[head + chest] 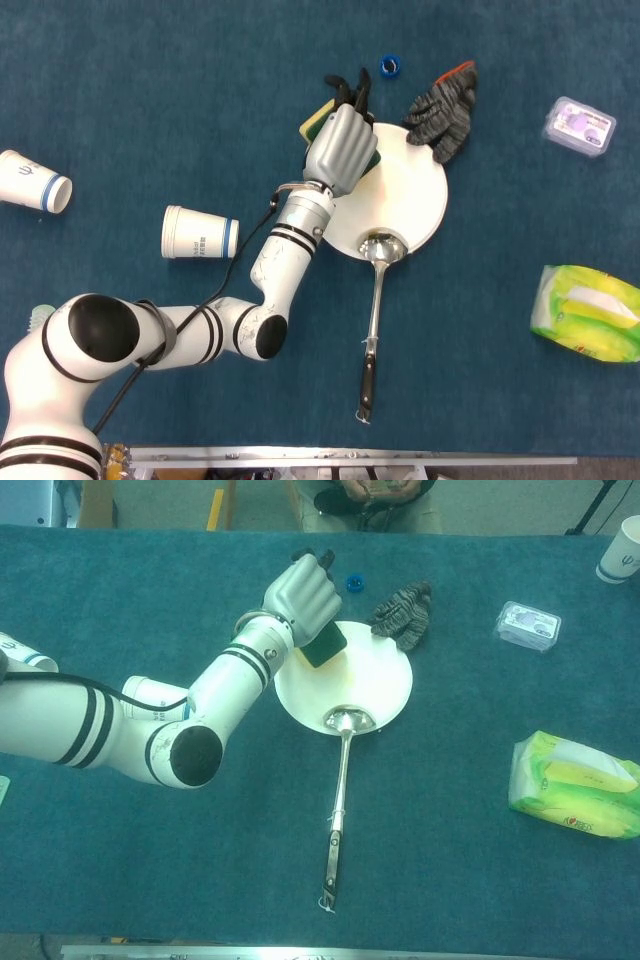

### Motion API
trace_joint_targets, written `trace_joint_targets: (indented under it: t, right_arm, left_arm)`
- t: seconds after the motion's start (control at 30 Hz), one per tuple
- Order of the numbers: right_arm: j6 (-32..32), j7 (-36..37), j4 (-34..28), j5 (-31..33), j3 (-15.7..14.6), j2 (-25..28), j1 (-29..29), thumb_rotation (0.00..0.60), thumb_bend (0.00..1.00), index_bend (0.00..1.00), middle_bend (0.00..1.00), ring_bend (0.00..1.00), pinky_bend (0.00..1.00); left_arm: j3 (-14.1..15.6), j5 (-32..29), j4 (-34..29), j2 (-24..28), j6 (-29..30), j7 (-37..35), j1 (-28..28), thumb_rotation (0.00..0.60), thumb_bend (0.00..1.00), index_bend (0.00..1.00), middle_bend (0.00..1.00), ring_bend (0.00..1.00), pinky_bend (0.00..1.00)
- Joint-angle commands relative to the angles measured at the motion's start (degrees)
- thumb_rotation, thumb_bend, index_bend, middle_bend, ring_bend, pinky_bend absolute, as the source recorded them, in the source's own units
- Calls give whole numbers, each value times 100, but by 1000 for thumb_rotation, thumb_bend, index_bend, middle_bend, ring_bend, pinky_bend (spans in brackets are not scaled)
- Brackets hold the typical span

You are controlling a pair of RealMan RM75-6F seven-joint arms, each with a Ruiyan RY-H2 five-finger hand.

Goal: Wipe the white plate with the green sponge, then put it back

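- My left hand [343,148] grips the green sponge [322,645], fingers wrapped over it; yellow backing peeks out at the far-left side in head view.
- Sponge sits at the far-left rim of the white plate [405,200], partly over the edge; can't tell if it touches the plate.
- Right hand isn't in either view.
- Ladle [376,300]: bowl rests on the plate's near rim, handle runs toward me across the blue cloth [150,100].
- Grey glove [443,110] overlaps the plate's far-right rim.
- Blue cap [389,66] lies just beyond the hand.
- Paper cup [198,233] lies on its side left of my forearm; another cup [34,181] further left.
- Right side: small clear box [578,128], green-yellow tissue pack [590,312], well apart from the plate.
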Motion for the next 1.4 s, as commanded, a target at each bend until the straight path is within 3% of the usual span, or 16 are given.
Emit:
trace_joint_targets:
  t: [0.03,0.6,1.4]
  right_arm:
    - [3,-12,-13,-4,1,1,1,600,316,167,242,123,261]
    - [43,-48,-82,-26,2,37,-14,600,317,167,242,124,261]
    - [75,-35,-95,-87,-2,2,0,600,317,167,242,125,260]
  left_arm:
    - [9,-12,-52,-10,-3,118,41,600,253,433,248,45,239]
    - [41,176,-540,-123,58,555,84,600,253,437,246,45,239]
    - [-171,48,-1536,359,348,919,41,600,253,437,244,45,239]
